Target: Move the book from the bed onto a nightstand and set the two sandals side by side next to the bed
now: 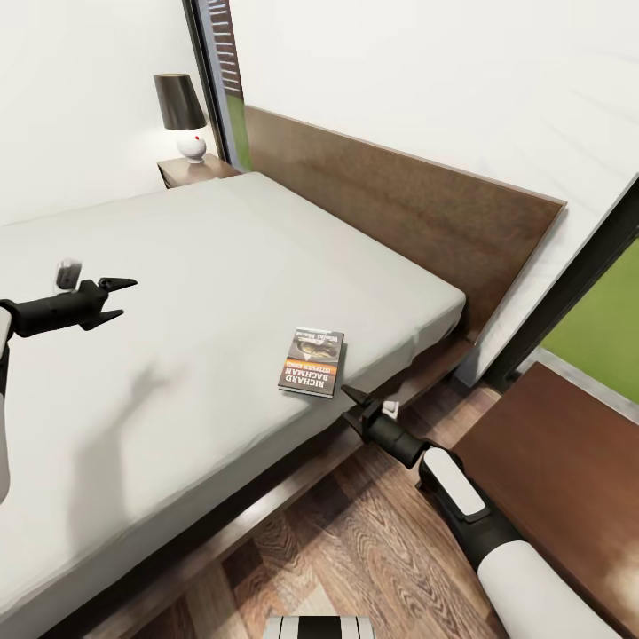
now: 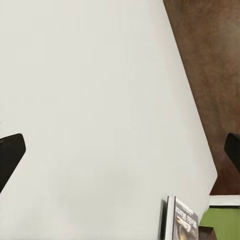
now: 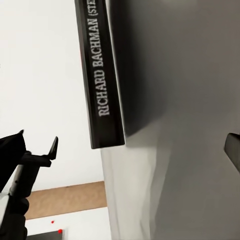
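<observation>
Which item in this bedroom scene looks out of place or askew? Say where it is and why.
The book lies flat on the bed close to the mattress edge, turned at a slant to that edge, a lone item on the bedding. The right gripper sits open beside it. Nothing looks spilled or damaged.

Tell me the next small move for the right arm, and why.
Probably ease the right end effector forward and up onto the mattress toward the book. It sits open at the bed edge, just short of the book, which lies flat and ungrasped.
</observation>
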